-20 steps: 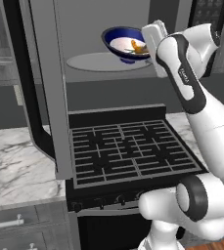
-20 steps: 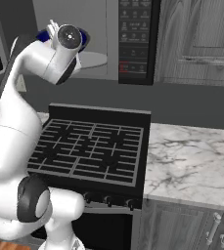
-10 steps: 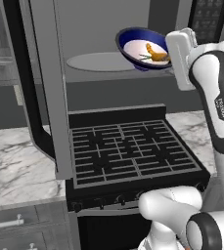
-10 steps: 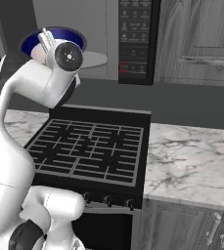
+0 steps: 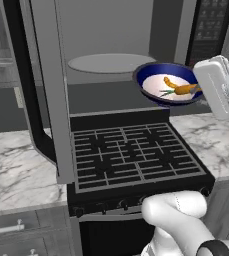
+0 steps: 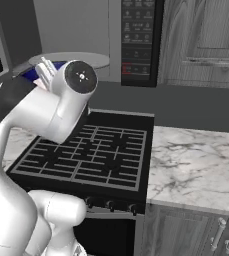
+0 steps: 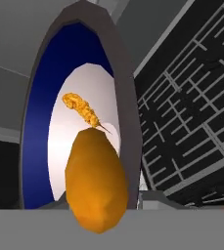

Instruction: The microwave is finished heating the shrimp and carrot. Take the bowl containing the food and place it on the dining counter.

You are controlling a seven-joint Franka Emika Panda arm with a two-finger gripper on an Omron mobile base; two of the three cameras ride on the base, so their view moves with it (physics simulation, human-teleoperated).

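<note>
Above the black stove (image 5: 136, 157), fingers grip the bowl (image 5: 168, 90) beside the open microwave door (image 5: 43, 95).

**Bowl of shrimp and carrot out of the microwave, above the stove**

The bowl (image 5: 170, 84), deep blue with a white bottom inside, hung in the air, tilted, in front of the microwave's (image 5: 111, 45) open cavity and over the back right of the black stove grate. It sat apart from the pale round turntable (image 5: 111, 63), which lay bare on the cavity floor. The door stood swung wide to the left. Inside the bowl the orange carrot (image 5: 187, 90), green at one end, lay beside the small curved shrimp (image 5: 170, 82). In the hand view the carrot (image 7: 96, 183) loomed nearest, the shrimp (image 7: 81, 109) beyond it.
</note>
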